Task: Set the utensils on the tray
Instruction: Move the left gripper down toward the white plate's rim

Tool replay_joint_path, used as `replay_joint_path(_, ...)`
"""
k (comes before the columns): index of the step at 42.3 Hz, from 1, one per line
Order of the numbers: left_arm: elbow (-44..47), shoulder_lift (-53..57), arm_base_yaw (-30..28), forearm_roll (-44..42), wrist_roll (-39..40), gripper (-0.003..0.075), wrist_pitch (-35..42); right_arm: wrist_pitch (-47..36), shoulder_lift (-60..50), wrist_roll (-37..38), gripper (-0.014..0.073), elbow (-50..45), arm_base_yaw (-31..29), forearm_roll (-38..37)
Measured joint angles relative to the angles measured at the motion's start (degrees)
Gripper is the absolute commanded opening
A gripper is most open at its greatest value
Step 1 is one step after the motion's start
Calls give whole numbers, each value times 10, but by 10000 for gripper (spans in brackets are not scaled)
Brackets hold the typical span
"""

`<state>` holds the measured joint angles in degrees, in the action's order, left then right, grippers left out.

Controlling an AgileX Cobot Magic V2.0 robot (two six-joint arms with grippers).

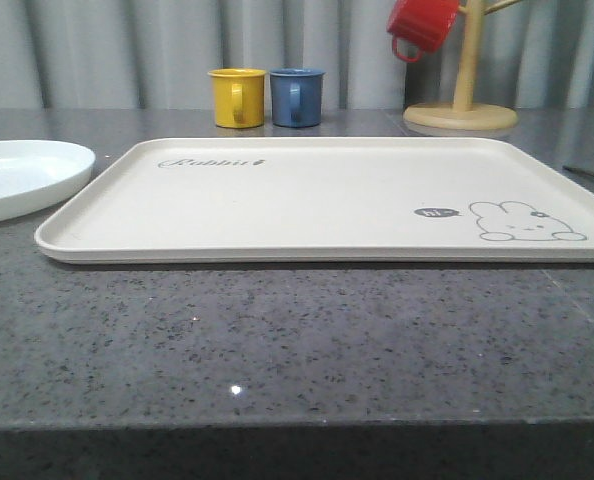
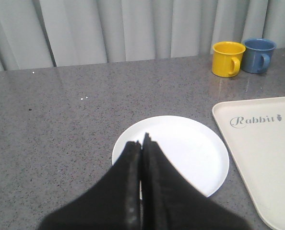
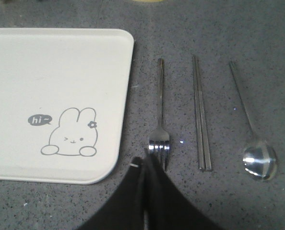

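- Right wrist view: right gripper (image 3: 146, 165) has its fingers pressed together, nothing held, tips hovering just over the tines of the fork (image 3: 160, 125).
- Fork lies flat on the granite countertop (image 3: 219, 201), just beside the tray's (image 3: 61, 72) rabbit corner, not touching the rim. Chopsticks (image 3: 201, 115) lie parallel next to it as a tight pair; spoon (image 3: 253, 127) is furthest out, bowl end toward the gripper.
- Handling guess: all three are thin, stiff, polished metal, so light but slippery, and flush with the stone. Little for a finger to get under. I'd open up and pinch across the fork's neck or mid-handle, narrow axis. The chopsticks may split apart unless taken as a pair at mid-length.
- Left wrist view: left gripper (image 2: 141, 148) is likewise closed and empty, above the near edge of the white plate (image 2: 190, 153). Plate sits just left of the tray, apart from it.
- Plate looks rigid, smooth and possibly breakable; the rim is the only hold.
- Front view: tray is bare; yellow mug (image 1: 236, 97) and blue mug (image 1: 296, 97) stand behind it.
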<state>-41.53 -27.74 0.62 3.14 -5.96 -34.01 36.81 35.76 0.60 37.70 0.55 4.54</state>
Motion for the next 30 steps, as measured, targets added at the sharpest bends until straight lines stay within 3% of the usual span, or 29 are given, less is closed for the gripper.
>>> replay_joint_path(5,0,-15,0,0,0,-18,0,1,17,0,-23,0,0,0)
replay_joint_path(9,0,-27,0,0,0,33,0,2,24,-6,174,0,0,-1)
replay_joint_path(12,0,-38,0,0,0,172,-2,2,29,-15,339,0,0,-2)
replay_joint_path(15,0,-49,0,0,0,335,-6,2,28,-22,430,0,0,-5)
replay_joint_path(17,0,-58,0,0,0,445,-7,2,28,-23,454,0,0,-6)
replay_joint_path(20,0,-69,0,0,0,545,-9,2,28,-23,457,0,0,-5)
replay_joint_path(30,-2,-131,0,-2,0,567,-13,2,28,-24,457,0,0,-5)
